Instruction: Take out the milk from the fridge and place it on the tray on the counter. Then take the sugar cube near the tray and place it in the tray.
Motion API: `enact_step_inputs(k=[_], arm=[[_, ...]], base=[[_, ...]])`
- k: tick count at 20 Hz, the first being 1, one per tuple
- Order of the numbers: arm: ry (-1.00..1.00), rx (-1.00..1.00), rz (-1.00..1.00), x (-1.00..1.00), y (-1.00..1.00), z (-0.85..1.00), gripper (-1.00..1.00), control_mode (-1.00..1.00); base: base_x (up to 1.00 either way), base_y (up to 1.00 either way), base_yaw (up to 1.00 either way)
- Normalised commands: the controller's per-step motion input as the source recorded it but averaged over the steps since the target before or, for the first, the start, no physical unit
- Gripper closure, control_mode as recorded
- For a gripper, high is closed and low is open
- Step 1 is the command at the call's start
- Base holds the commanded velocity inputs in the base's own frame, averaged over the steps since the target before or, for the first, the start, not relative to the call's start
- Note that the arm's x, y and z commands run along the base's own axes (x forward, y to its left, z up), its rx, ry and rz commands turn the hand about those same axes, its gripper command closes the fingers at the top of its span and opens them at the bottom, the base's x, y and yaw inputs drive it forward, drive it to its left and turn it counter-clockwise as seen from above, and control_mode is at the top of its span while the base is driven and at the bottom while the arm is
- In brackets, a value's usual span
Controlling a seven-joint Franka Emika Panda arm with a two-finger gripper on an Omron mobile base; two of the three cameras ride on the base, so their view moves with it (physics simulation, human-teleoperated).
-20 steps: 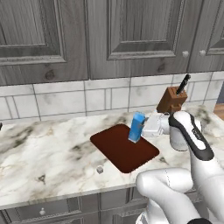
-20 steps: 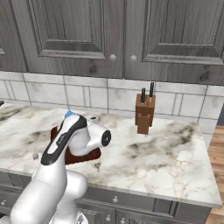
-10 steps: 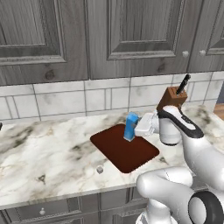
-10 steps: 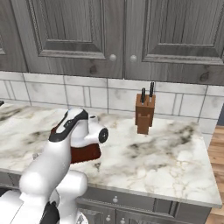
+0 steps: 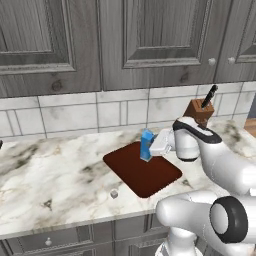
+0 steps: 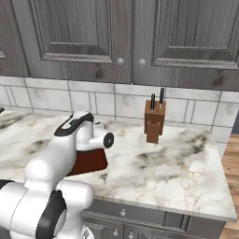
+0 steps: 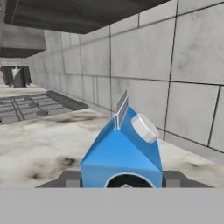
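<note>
Milk over the tray, still in the arm's grip
The gripper (image 5: pixel 151 147) is closed about halfway on the blue milk (image 5: pixel 146 144), holding it upright at the tray's (image 5: pixel 142 175) back edge on the counter (image 5: pixel 55 185); the sugar cube (image 5: pixel 114 193) lies just beside the tray's front-left edge

Milk (image 7: pixel 120 157) sits upright between both fingers (image 7: pixel 70 178), white cap facing the tiled wall (image 7: pixel 175 74), counter (image 7: pixel 39 140) beneath.

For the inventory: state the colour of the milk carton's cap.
White, on the blue milk carton; clearest in the hand view.
</note>
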Motion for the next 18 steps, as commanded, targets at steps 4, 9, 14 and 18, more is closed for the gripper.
enact_step_inputs(k=[4,9,14,18], arm=[[0.00,0.00,0.00,0.23,0.02,-0.17,1.00,-1.00],[0.00,0.00,0.00,0.16,0.00,-0.32,1.00,-1.00],[0.00,0.00,0.00,0.21,0.00,-0.32,1.00,-1.00],[0.00,0.00,0.00,0.17,-0.01,-0.31,1.00,-1.00]], base=[[0.00,0.00,0.00],[0.00,0.00,0.00],[0.00,0.00,0.00],[0.00,0.00,0.00]])
